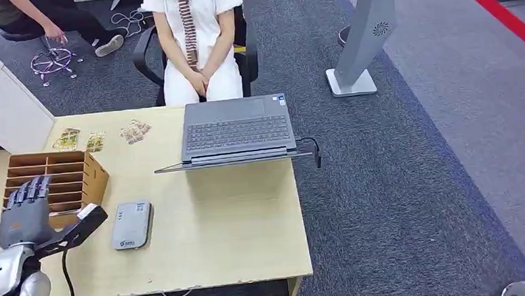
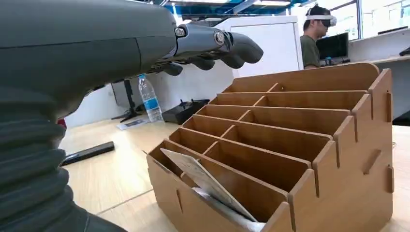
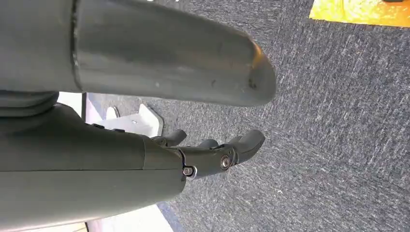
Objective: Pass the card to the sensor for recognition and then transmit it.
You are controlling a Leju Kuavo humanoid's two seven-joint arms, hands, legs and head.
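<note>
Nothing is done yet: the card (image 2: 203, 180) is sitting in the wooden rack (image 1: 78, 172).
I am holding my left hand (image 1: 24, 213) released over it at lower left; my right hand (image 3: 212, 154) is hanging, holding nothing.

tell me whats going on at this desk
The robot's left hand hovers open over a wooden slotted organizer, where a card leans in the nearest slot, not yet picked up. A grey card reader lies on the table beside it. The right hand hangs over the carpet. A person sits behind the laptop.
</note>
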